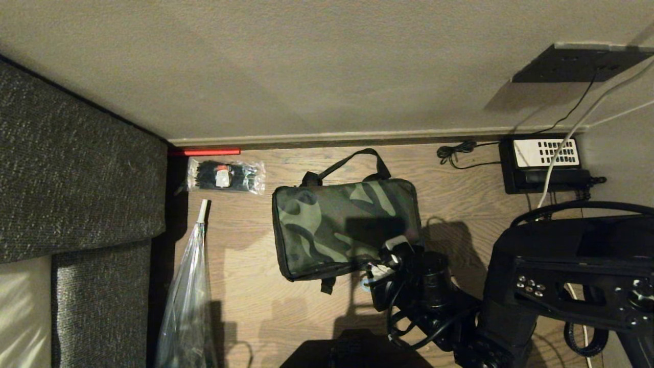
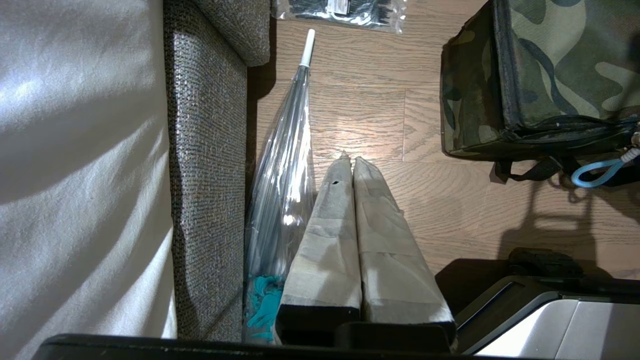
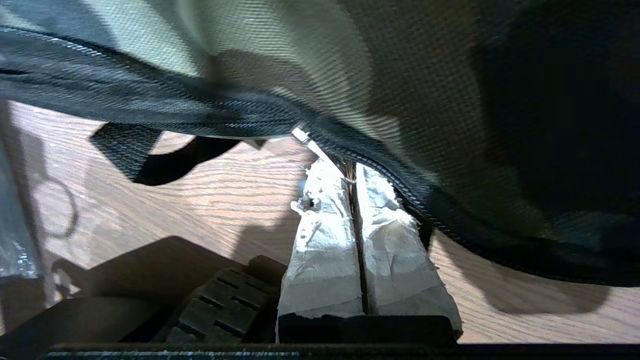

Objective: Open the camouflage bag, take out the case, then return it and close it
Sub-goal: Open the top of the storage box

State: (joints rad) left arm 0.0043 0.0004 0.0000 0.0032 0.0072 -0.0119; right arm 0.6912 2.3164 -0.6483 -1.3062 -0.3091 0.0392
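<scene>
Risk first: right gripper (image 3: pixel 354 172), jaws pressed together at the zipper line of the camouflage bag (image 1: pixel 345 225) — probably pinching the pull — could lose it, or drag the soft bag across the floor (image 1: pixel 245 266). Bag sits mid-frame, partly unzipped. Left gripper (image 2: pixel 353 161) idle, jaws together. Wood floor, sofa (image 1: pixel 76 168) left, telephone (image 1: pixel 544 163) upper right.

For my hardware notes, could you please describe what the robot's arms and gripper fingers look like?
The right arm is black and bulky, with black cables looped beside it. The left gripper and the right gripper each have two tapering fingers wrapped in pale, wrinkled tape on black bases; the right's wrapping is frayed at the tips.
</scene>
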